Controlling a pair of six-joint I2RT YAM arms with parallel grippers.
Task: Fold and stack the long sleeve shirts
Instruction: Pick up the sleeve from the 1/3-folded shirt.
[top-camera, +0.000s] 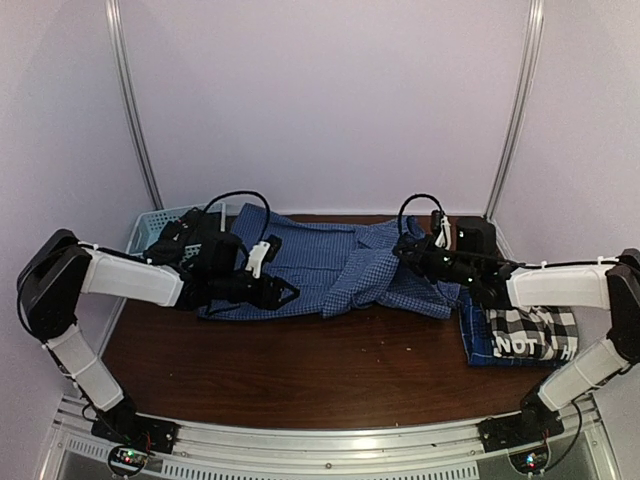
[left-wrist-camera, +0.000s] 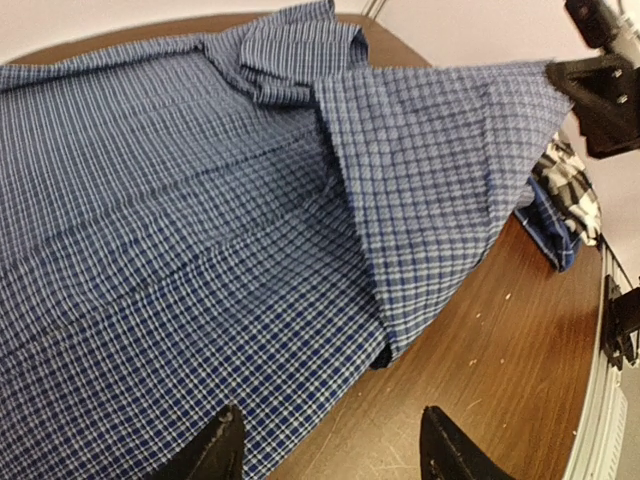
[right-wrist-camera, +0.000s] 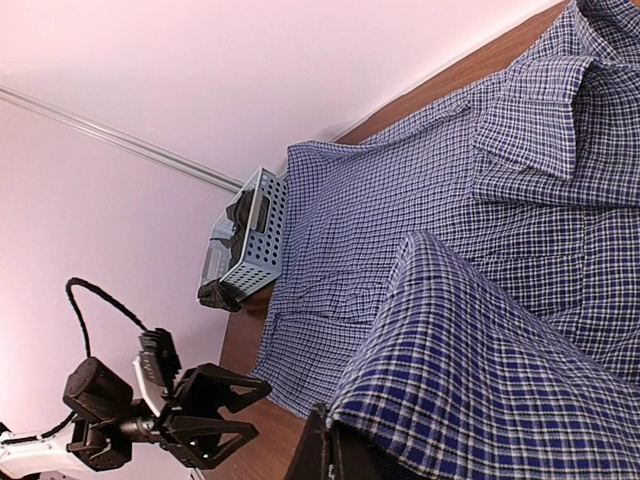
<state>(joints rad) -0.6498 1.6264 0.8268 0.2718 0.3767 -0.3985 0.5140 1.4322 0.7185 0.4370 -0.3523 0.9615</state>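
Blue check shirt (top-camera: 310, 262) lies spread across the far half of the table (top-camera: 300, 370), 12 o'clock from the table's centre in the top view. One flap is lifted off its right part.

Right end effector (top-camera: 408, 248) is clamped on the edge of that flap and holds it raised above the rest of the cloth. Left end effector (left-wrist-camera: 335, 452) has its fingers partly open with nothing between them, low over the shirt's near hem at about 9 o'clock.

Black-and-white plaid shirt (top-camera: 535, 333), white lettering up, sits folded at 3 o'clock on top of a darker blue shirt (top-camera: 474, 338), which shows at its left edge.

Basket (right-wrist-camera: 256, 232), light blue lattice, stands at 10 o'clock in the far left corner, just beside the shirt's edge. Something dark is in it; cannot tell what.

Table is dark brown wood. Pale lilac walls (top-camera: 320, 100) with metal uprights. Aluminium rail (top-camera: 330, 447) along the near edge.
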